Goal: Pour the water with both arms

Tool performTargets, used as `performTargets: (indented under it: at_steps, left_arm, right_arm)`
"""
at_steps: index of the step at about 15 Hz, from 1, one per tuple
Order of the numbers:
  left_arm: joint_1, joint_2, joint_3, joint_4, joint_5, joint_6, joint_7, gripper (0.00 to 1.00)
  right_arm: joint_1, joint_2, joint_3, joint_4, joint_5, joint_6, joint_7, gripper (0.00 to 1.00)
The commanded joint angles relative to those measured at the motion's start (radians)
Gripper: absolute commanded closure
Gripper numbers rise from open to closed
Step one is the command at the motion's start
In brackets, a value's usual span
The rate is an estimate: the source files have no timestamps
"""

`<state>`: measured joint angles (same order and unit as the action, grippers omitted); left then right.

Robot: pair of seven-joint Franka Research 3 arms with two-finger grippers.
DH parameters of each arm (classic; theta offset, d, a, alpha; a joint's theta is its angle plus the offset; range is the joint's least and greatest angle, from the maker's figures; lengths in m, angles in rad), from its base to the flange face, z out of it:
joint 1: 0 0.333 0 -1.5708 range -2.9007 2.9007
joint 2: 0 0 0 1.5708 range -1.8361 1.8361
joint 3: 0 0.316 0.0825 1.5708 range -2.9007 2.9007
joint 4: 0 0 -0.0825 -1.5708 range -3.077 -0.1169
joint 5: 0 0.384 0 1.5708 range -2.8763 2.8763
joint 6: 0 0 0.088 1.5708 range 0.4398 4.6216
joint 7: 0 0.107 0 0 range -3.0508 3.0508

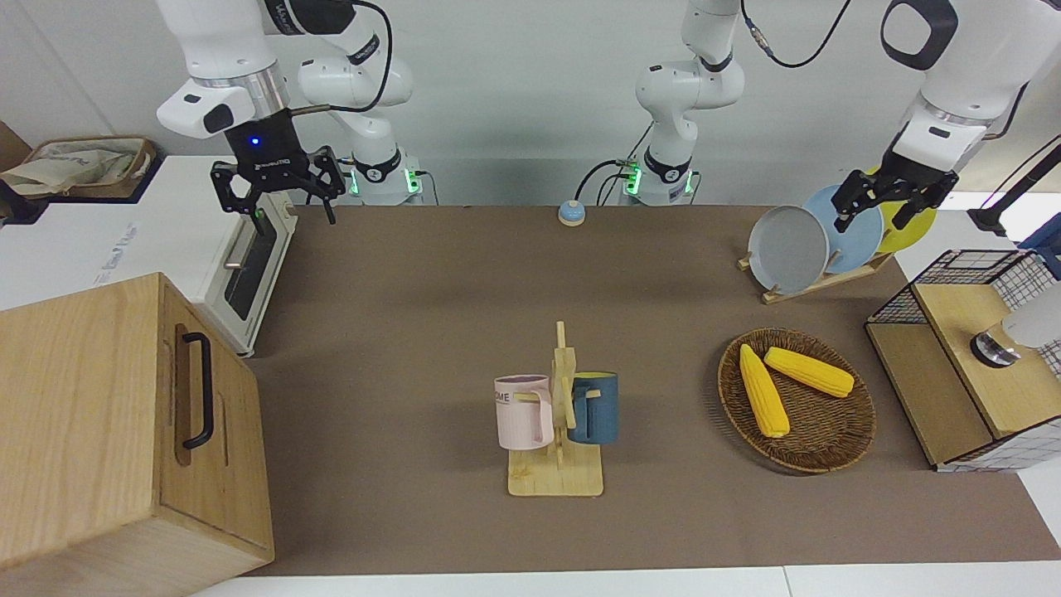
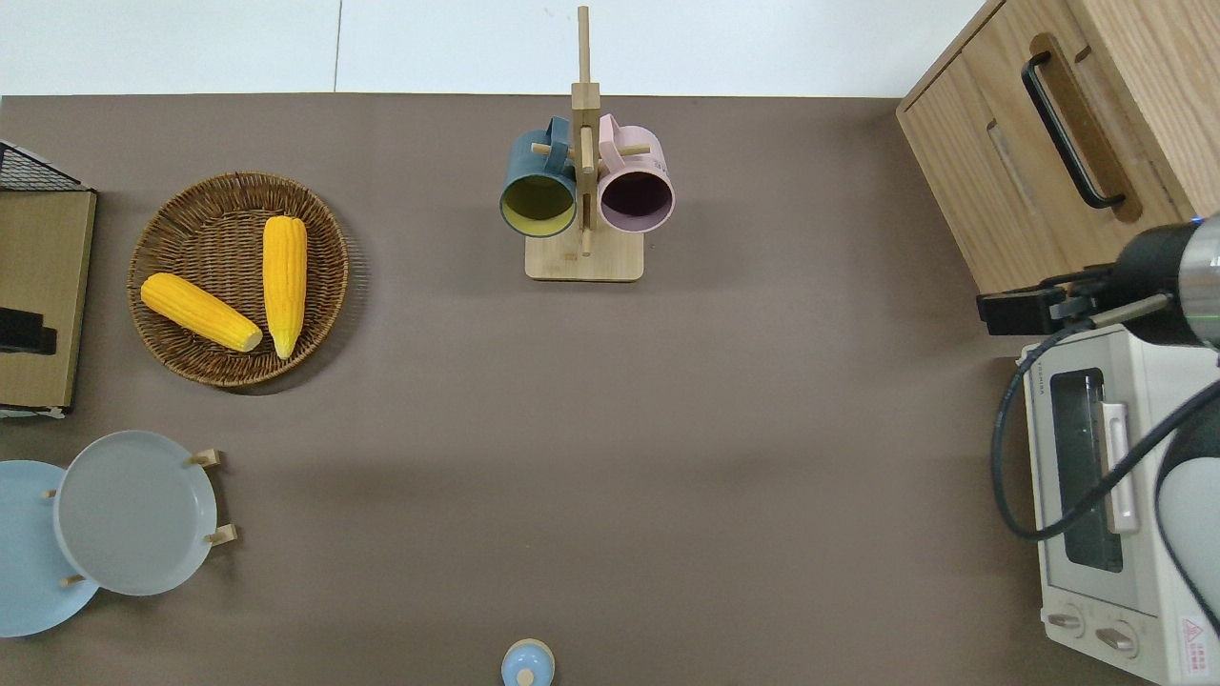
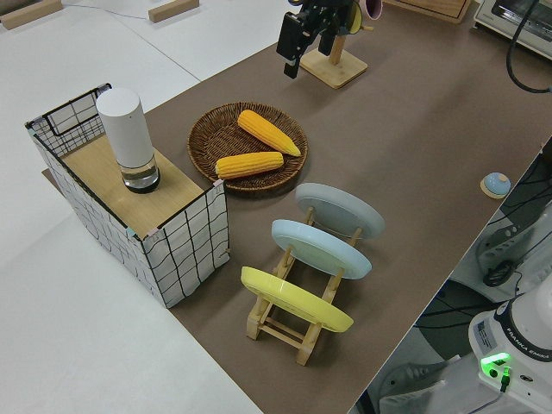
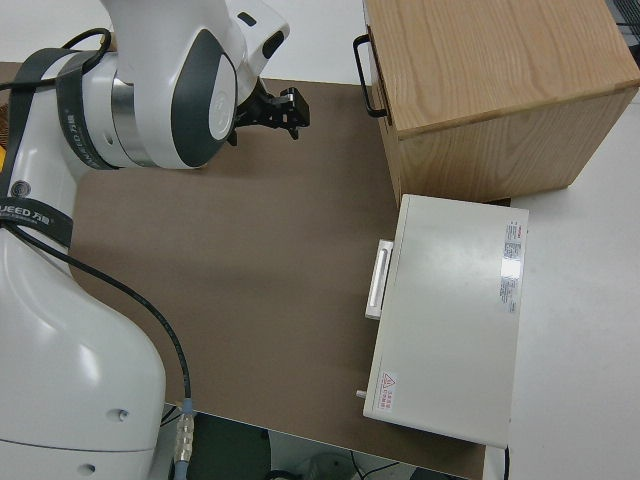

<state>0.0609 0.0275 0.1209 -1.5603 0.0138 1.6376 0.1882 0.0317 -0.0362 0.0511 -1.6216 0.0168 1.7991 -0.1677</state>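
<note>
First, probably, fetch the mugs. Bring the right gripper (image 1: 286, 206) (fingers spread, empty, well apart from the mug rack (image 1: 530, 482), toward the right arm's end of the table) to the pink mug (image 1: 522, 412) hanging on the rack's peg on that side. Send the left gripper (image 1: 880, 206), likewise spread and empty toward the left arm's end, to the blue mug (image 1: 601, 414). Grasp each body squarely, lift clear of the peg before pulling away, then keep both level.

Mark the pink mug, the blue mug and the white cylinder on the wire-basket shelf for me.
pink mug (image 1: 522, 412), front view, on its outer side wall.
blue mug (image 1: 598, 412), front view, on its outer side wall.
white cylinder (image 3: 123, 129), left side view, on its upright white body.
</note>
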Motion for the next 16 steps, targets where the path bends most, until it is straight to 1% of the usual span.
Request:
performTargets:
  at_steps: [1, 2, 5, 7, 10, 12, 13, 14, 15, 16]
  left_arm:
    - [-0.003, 0.003, 0.089, 0.002, 0.008, 0.021, 0.146, 0.00]
    - [-0.003, 0.003, 0.118, 0.003, 0.005, 0.034, 0.181, 0.00]
    - [-0.003, 0.012, 0.177, 0.003, 0.005, 0.074, 0.282, 0.00]
    - [-0.003, 0.025, 0.213, 0.003, 0.000, 0.097, 0.335, 0.00]
    - [0.005, 0.040, 0.258, 0.003, -0.021, 0.140, 0.399, 0.00]
    - [0.042, 0.048, 0.261, 0.003, -0.061, 0.171, 0.450, 0.00]
    - [0.062, 0.054, 0.263, 0.003, -0.080, 0.189, 0.476, 0.00]
    - [0.083, 0.064, 0.261, 0.003, -0.107, 0.215, 0.500, 0.00]
    - [0.106, 0.078, 0.261, 0.003, -0.145, 0.238, 0.532, 0.00]
    - [0.137, 0.092, 0.263, 0.003, -0.211, 0.254, 0.568, 0.00]
  right_arm:
    - [-0.013, 0.013, 0.064, -0.027, 0.000, 0.106, -0.085, 0.015]
    - [-0.012, 0.021, 0.079, -0.027, -0.003, 0.130, -0.110, 0.015]
    - [-0.010, 0.054, 0.119, -0.027, -0.009, 0.209, -0.200, 0.015]
    - [-0.004, 0.081, 0.133, -0.027, -0.018, 0.249, -0.234, 0.015]
    - [0.042, 0.133, 0.138, -0.024, -0.029, 0.327, -0.253, 0.015]
    - [0.068, 0.176, 0.139, -0.020, -0.046, 0.387, -0.248, 0.017]
    - [0.080, 0.192, 0.142, -0.017, -0.057, 0.404, -0.243, 0.017]
    - [0.080, 0.203, 0.147, -0.015, -0.061, 0.414, -0.239, 0.017]
    - [0.083, 0.217, 0.147, -0.015, -0.061, 0.434, -0.239, 0.017]
    - [0.091, 0.226, 0.147, -0.014, -0.064, 0.450, -0.239, 0.017]
